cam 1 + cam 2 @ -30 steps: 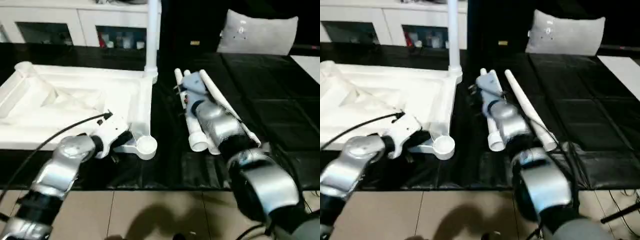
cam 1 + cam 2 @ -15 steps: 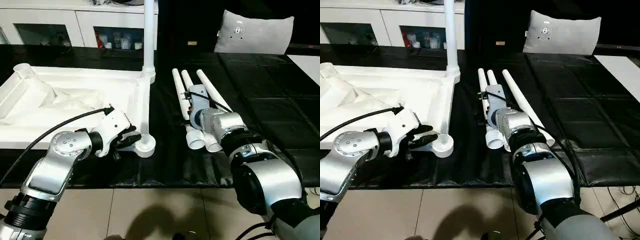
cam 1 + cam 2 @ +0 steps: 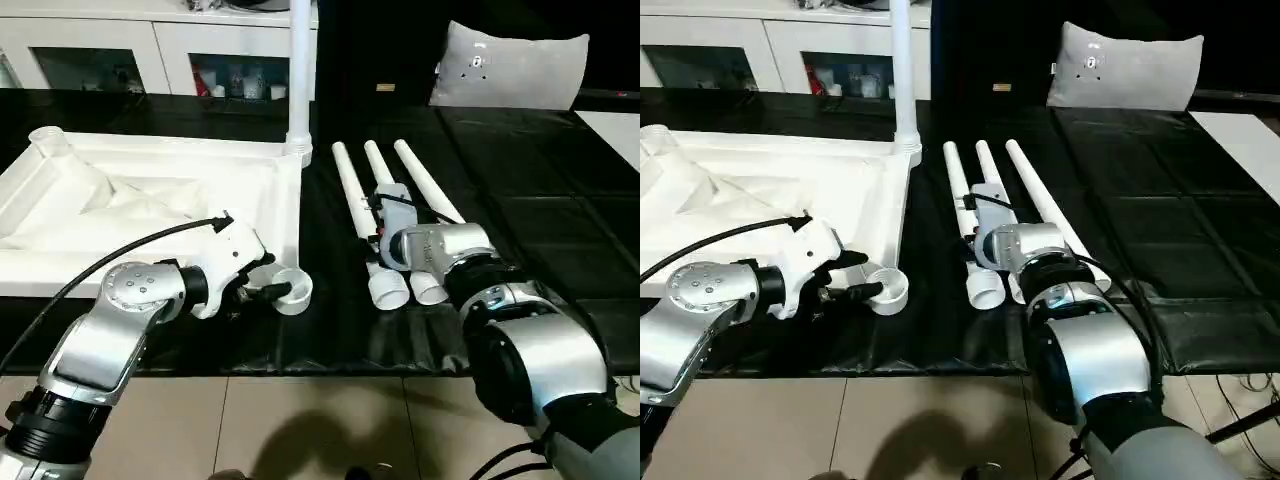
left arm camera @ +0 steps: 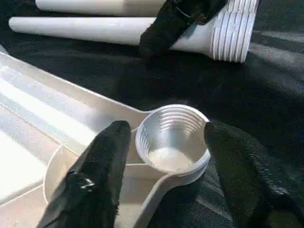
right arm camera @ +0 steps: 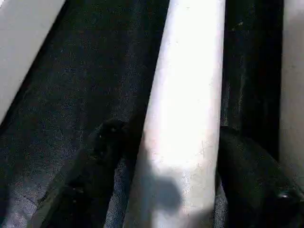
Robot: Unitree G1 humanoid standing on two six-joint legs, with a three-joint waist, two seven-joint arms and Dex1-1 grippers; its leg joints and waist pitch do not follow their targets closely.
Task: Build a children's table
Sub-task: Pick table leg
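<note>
**me:** Three loose legs (image 3: 385, 215) are lying side by side on the black mat (image 3: 560, 220), threaded ends toward me, just to the right of the upside-down tabletop (image 3: 150, 205). A fourth leg (image 3: 299, 70) is standing upright in the far right corner socket of the top.

**other guy:** Where are the fingers sitting on all that?

**me:** The left gripper (image 4: 164, 142) is at the near right corner socket (image 4: 173, 140). In the left wrist view its two black fingers (image 4: 102, 175) are spread apart with the threaded cup right between them, one finger on each side. The right one looks close to or touching the socket's rim, the other stands a little off it, so nothing is clamped there.

**other guy:** And the right one?

**me:** The right gripper (image 5: 183, 156) is down over the loose legs, roughly at the leftmost one from the head cam. In the right wrist view a white leg runs straight up between its fingers (image 5: 97, 161), one dark finger on each side of the tube. They're apart, straddling it. I can't tell whether they're actually pressing on the leg or only sitting beside it. The leg is flat on the mat, with the tabletop's edge off to one side.
</note>
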